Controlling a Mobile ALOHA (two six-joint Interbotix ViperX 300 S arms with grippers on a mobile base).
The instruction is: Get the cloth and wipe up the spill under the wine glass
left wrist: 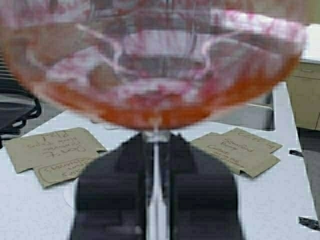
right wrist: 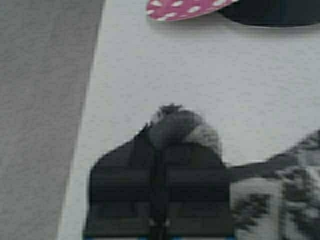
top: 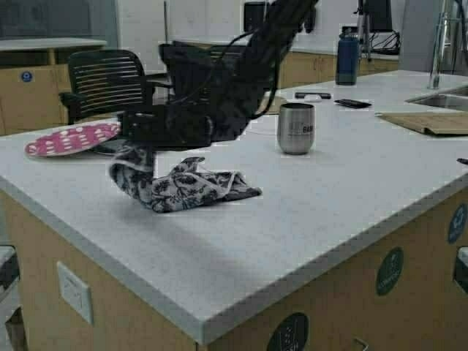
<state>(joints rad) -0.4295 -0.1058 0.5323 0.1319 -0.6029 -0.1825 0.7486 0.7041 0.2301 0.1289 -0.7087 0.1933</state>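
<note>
The cloth (top: 183, 186) is white-grey with a dark floral print and lies bunched on the white counter (top: 292, 219), left of middle. My right gripper (top: 139, 142) reaches across to its left end and is shut on a corner, lifting it slightly. In the right wrist view a tuft of cloth (right wrist: 177, 127) sticks out past the closed fingertips of that gripper (right wrist: 162, 137). My left gripper (left wrist: 156, 145) is shut on the thin stem of the wine glass (left wrist: 155, 65), whose red-stained bowl fills the left wrist view. I cannot pick out the glass in the high view.
A pink dotted plate (top: 69, 139) lies at the counter's far left. A steel tumbler (top: 296, 128) stands mid-counter. Behind are a blue bottle (top: 347, 55), two dark phones (top: 352, 103), cardboard (top: 431, 121) and a sink (top: 446, 99). A chair (top: 110, 80) stands beyond.
</note>
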